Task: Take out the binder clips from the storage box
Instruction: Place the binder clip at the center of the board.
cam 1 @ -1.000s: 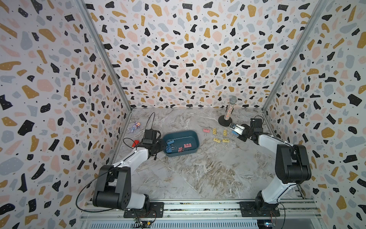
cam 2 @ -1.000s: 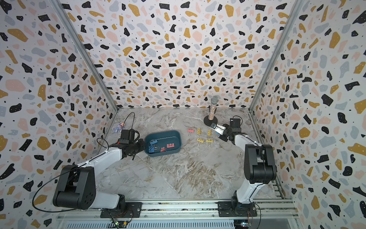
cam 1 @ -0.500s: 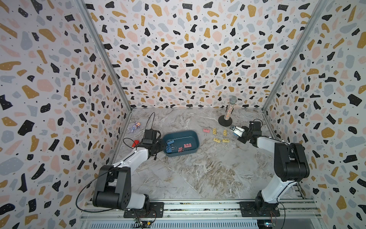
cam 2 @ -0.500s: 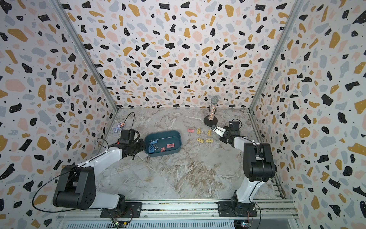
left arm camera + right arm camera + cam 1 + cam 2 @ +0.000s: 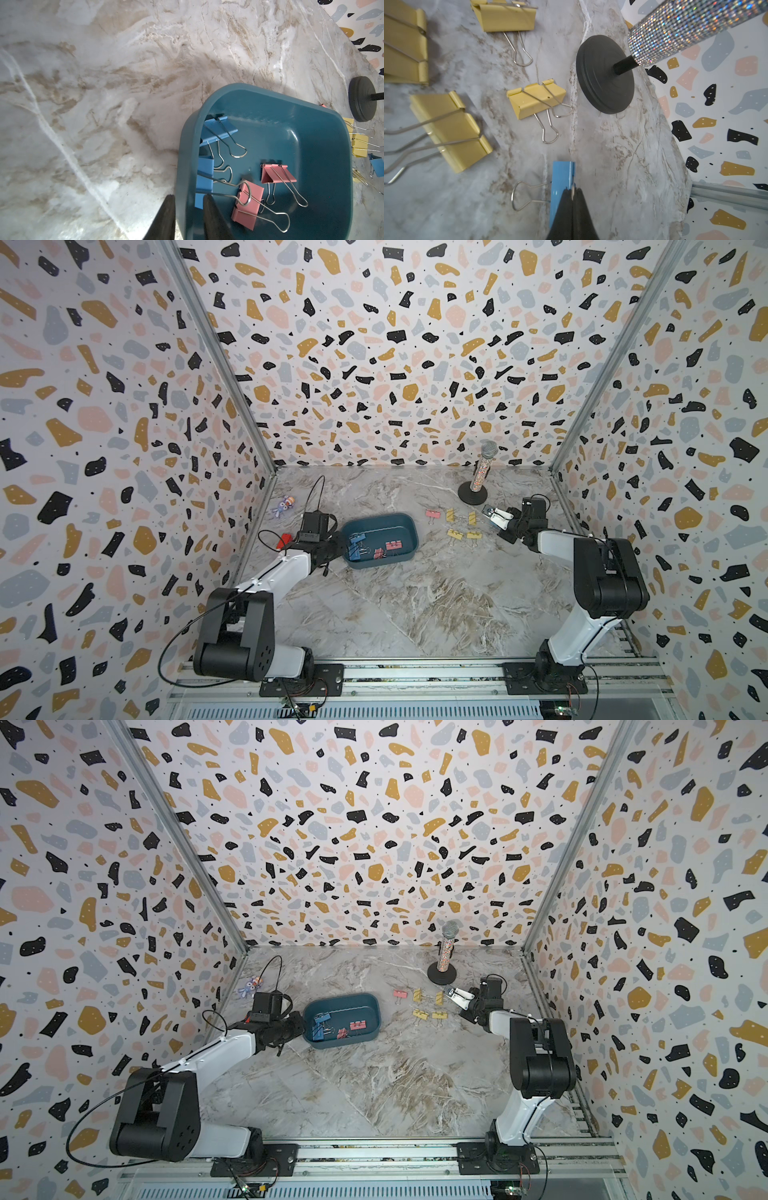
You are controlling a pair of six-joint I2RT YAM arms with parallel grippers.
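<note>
Four or five binder clips (image 5: 278, 174) lie in the storage box (image 5: 311, 128), its wall between my left gripper's part-open fingers; five sit out on the table (image 5: 415, 605), my right gripper (image 5: 572, 190) clamped on a blue clip (image 5: 560, 176) beside them. Roughly half done, I judge.

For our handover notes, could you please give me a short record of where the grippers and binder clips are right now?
left gripper: part open at the storage box wall, straddling its rim
right gripper: shut on a blue binder clip
in box: two blue clips, two pink clips
on table: four yellow clips, one loose pink clip
also there: glittery microphone on stand
</note>
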